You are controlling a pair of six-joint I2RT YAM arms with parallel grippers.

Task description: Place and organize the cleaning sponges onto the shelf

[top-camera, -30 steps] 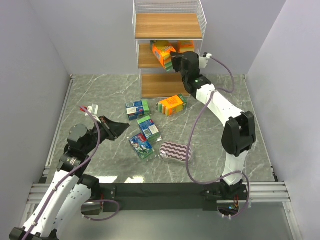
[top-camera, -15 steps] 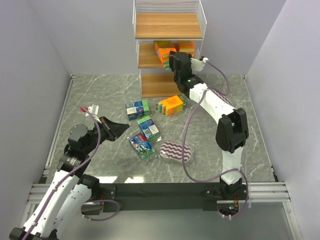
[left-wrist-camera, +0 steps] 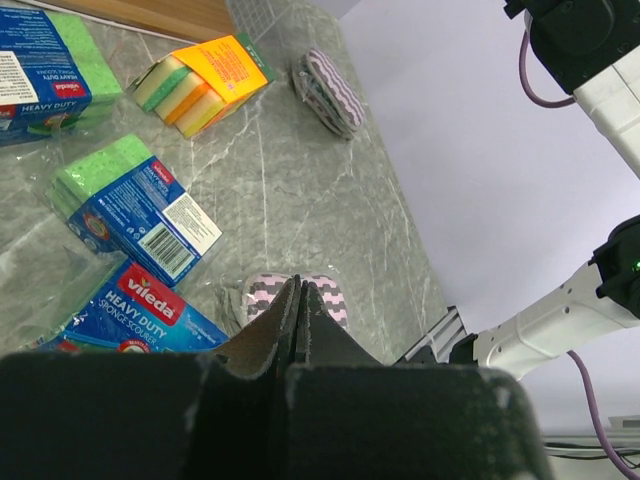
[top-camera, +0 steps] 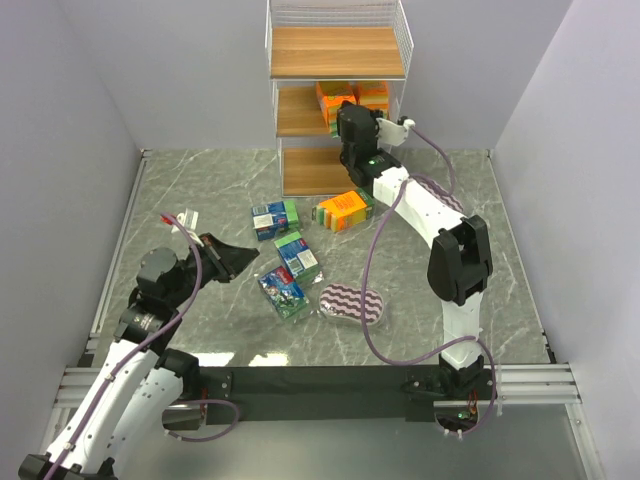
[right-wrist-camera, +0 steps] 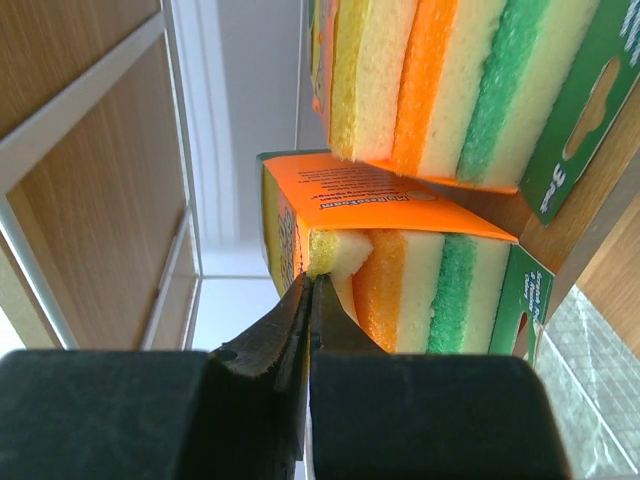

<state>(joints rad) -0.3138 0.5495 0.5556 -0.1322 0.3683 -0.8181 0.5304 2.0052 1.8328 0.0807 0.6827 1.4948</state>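
Observation:
The shelf (top-camera: 300,52) stands at the back, a white wire frame with brown boards. Two orange cleaning sponges (top-camera: 335,97) (top-camera: 372,93) sit side by side on its middle tier. My right gripper (top-camera: 346,115) is shut at that tier. In the right wrist view its closed tips (right-wrist-camera: 310,282) press the yellow corner of the lower orange pack (right-wrist-camera: 420,270). Nothing shows between the jaws. My left gripper (top-camera: 238,258) is shut and empty, high over the table's left. On the table lie an orange pack (top-camera: 343,209), three blue-green packs (top-camera: 274,217) (top-camera: 297,253) (top-camera: 282,290) and a striped oval pad (top-camera: 352,303).
A second striped pad (left-wrist-camera: 330,88) lies past the orange pack (left-wrist-camera: 205,78), partly behind the right arm (top-camera: 425,205) in the top view. Grey walls (top-camera: 90,110) close in the marble table (top-camera: 200,190) on three sides. The shelf's top board (top-camera: 337,50) is bare.
The right gripper has moved left and deeper into the middle tier, pushing the tilted orange pack back until it sits only a little askew beside the other one. The left arm has not moved.

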